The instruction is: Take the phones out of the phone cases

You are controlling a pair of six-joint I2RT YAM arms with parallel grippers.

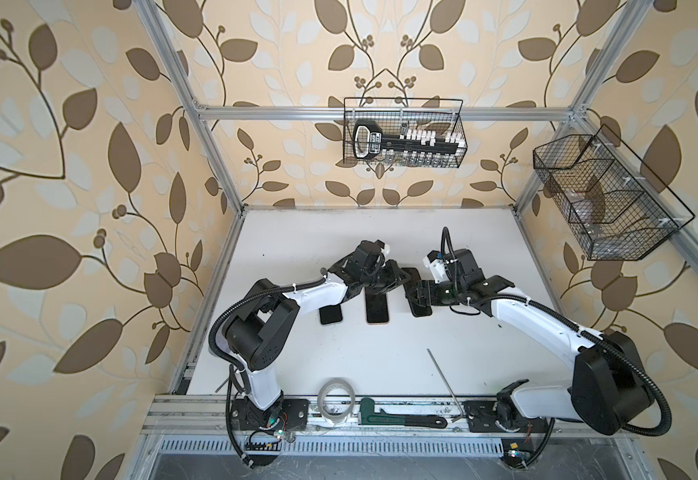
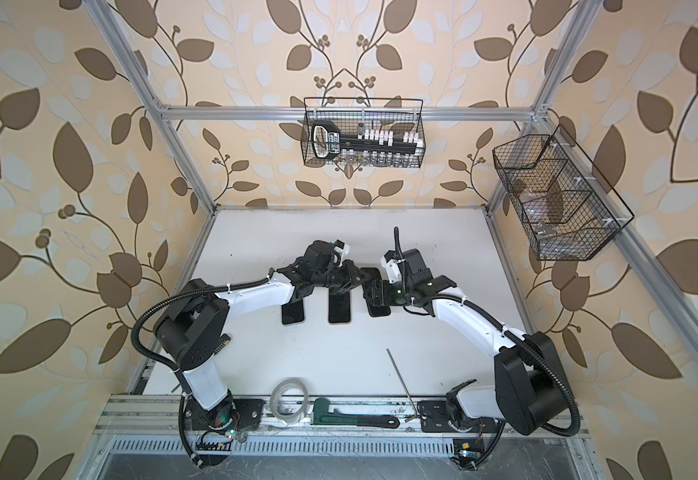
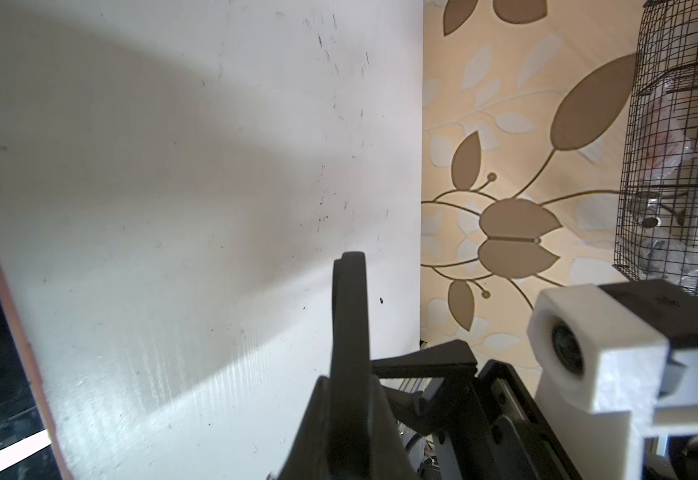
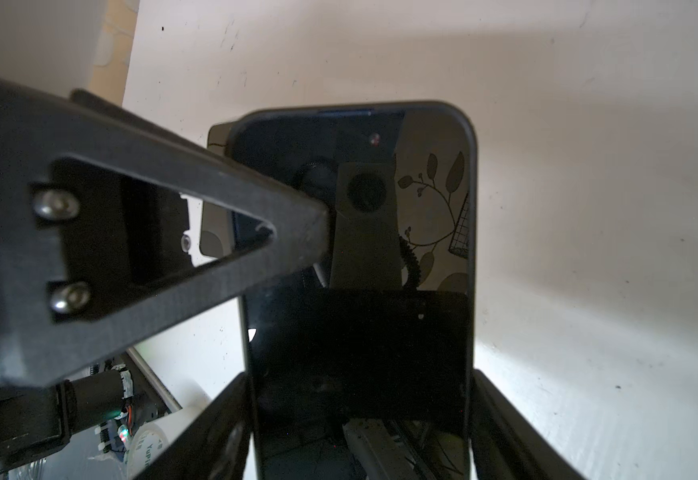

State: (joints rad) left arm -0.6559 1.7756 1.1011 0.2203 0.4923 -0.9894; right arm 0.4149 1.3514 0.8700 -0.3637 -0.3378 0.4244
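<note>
A: The phone (image 4: 360, 332) is seen face up in its black phone case (image 4: 472, 208). It is held up off the white table (image 4: 588, 208), rightmost in a row of three in both top views.
B: It is clamped across its width by the right gripper (image 4: 360, 374), with a finger (image 4: 505, 424) set against each long side.
A: The left gripper (image 3: 349, 270) has the phone, seen edge-on, between its fingers. One finger is placed over the phone's far end.
B: Whether the case lip is touched there cannot be told.
A: Beside it, a pink-cased phone (image 1: 377, 309) and a third phone (image 1: 330, 316) are seen.
B: A tape roll (image 1: 336, 401) and a pipe wrench (image 1: 401, 417) are spotted at the near edge.
</note>
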